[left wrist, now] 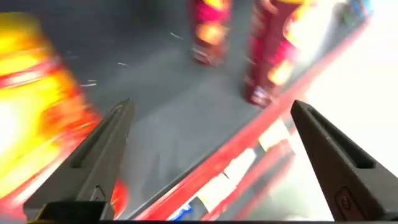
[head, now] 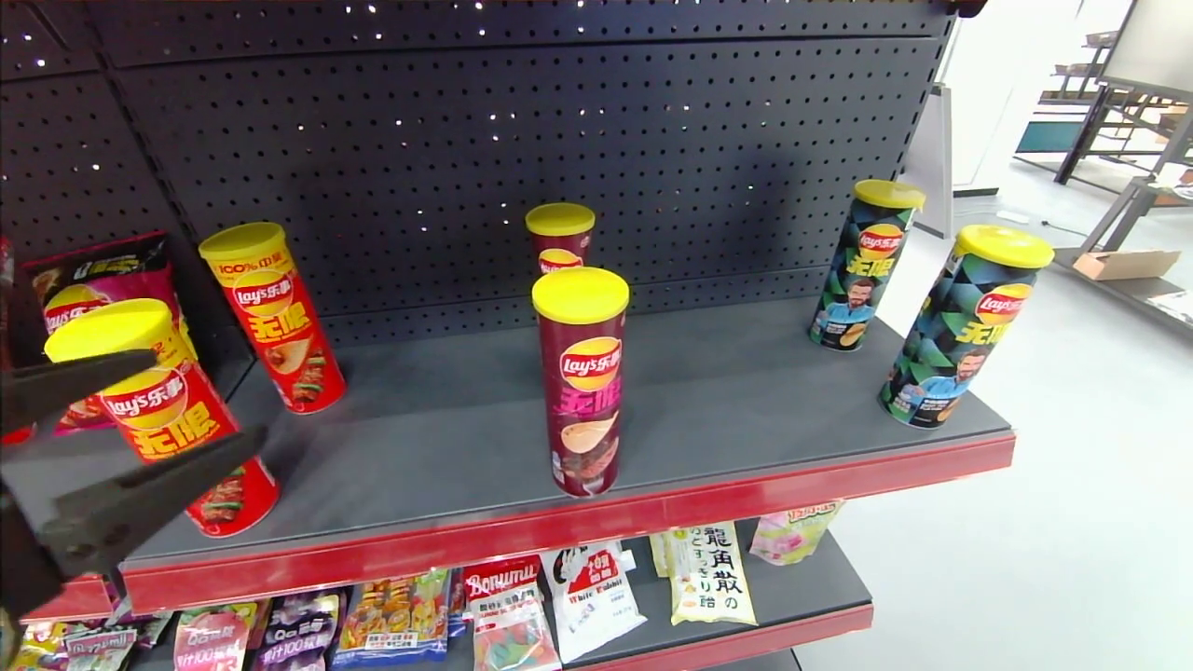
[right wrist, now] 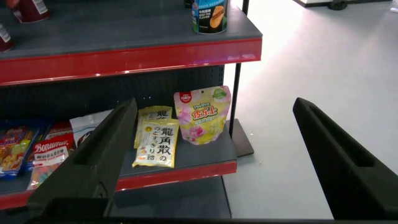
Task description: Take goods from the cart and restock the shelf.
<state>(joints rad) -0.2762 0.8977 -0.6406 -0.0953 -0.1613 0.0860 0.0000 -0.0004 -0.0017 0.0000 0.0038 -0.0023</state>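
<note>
Red chip can (head: pixel 163 410) with a yellow lid stands straight up near the front left corner of the shelf (head: pixel 466 419), close to the red front edge. The left gripper (head: pixel 207 398) is right by it, wide open and holding nothing. From the head view its two dark fingers cross in front of the can. From the left wrist view the can sits off to one side of the gap, not in the middle of it. I cannot tell if a finger touches it. The can is tall, so I think a side bump could tip it over. The left arm is much nearer and comes in low from the left. The right gripper (right wrist: pixel 214 102) is open and empty too, held back and facing the lower shelf (right wrist: pixel 186 168) with snack bags.
</note>
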